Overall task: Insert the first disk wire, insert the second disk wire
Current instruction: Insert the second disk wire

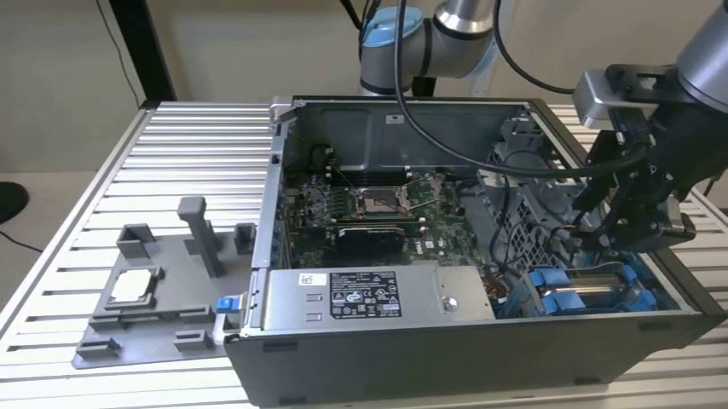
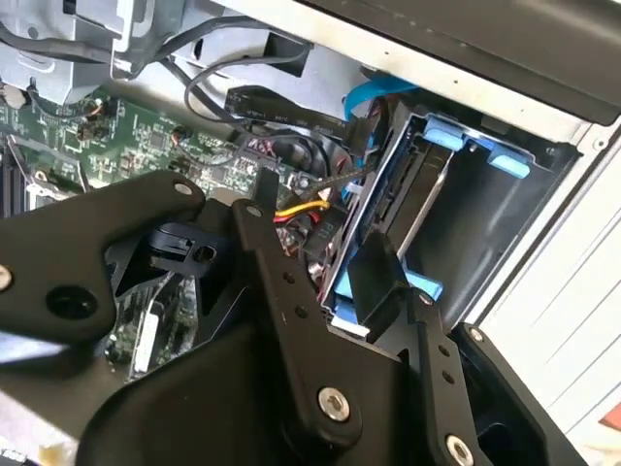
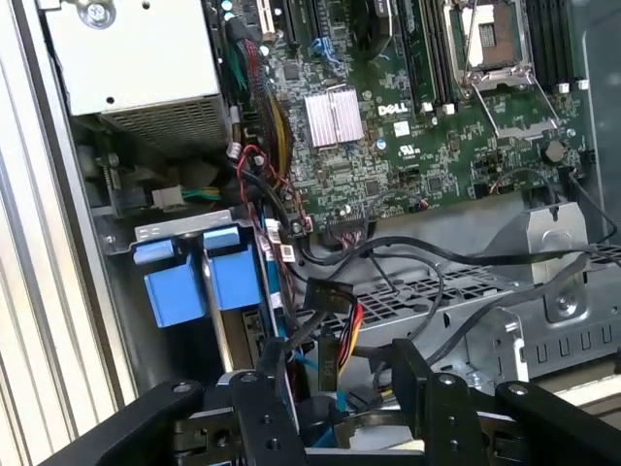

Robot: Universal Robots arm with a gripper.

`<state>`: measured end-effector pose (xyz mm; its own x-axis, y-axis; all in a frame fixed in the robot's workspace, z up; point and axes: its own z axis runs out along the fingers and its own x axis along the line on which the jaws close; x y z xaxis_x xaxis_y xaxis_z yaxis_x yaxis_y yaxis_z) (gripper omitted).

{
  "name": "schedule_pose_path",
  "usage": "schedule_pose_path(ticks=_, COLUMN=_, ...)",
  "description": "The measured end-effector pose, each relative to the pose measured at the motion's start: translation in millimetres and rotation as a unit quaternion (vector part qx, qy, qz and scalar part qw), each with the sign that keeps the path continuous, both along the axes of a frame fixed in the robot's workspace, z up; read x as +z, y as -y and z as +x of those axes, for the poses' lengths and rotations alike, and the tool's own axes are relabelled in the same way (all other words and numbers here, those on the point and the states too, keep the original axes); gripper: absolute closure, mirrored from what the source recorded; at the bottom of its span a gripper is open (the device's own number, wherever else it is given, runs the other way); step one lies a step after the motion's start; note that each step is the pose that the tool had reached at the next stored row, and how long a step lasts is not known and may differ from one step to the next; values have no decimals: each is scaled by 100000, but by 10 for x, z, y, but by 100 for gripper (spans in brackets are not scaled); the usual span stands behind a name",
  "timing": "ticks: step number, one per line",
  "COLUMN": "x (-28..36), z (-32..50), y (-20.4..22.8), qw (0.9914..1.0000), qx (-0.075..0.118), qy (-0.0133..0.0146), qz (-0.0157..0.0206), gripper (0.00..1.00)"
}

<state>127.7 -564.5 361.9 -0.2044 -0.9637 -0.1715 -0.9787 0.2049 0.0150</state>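
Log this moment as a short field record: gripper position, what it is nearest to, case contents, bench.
gripper: black gripper lowered into the open grey metal computer case, at the exterior view's right
nearest: blue plastic drive carriers; black connector with red and yellow wires close by
case contents: green motherboard, silver power supply box
bench: grey plastic fixture tray beside the case, on the exterior view's left

A plain beige wall (image 1: 228,43) fills the back under soft, even light. A black upright post (image 1: 146,47) stands against it at eleven o'clock. A table (image 1: 170,145) of ribbed silver slats spans the middle (ridges running side to side). Pale floor (image 1: 40,256) shows at nine o'clock, a dark round shape (image 1: 9,200) on it
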Motion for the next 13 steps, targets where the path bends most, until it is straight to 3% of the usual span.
schedule_pose_path(ticks=13, x=-16, z=12, y=0, qw=100000, qx=-2, qy=1, qz=2, gripper=0)
